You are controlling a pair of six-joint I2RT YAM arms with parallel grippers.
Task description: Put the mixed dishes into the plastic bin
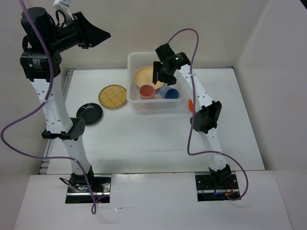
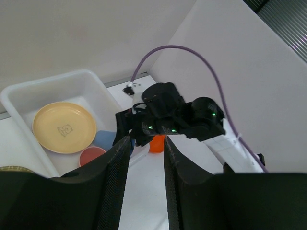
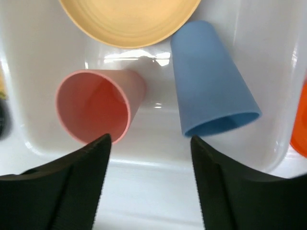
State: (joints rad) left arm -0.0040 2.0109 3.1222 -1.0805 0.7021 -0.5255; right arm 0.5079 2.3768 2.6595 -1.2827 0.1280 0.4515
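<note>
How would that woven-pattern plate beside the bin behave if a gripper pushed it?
The woven-pattern plate lies flat on the table, so it would probably slide rather than tip or roll. It looks thin and shallow, so it is likely light, with little rim to pinch. Pushed toward the plastic bin, it would soon hit its wall.

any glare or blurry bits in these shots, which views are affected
Right wrist view: white glare on the plastic bin floor between the pink-red cup and the blue cup; the right tool is dark and soft-edged. Left wrist view: the left tool is near-black but fairly sharp, the right arm behind it blurred. Top view: even light, faint shadows, no obvious blur.
</note>
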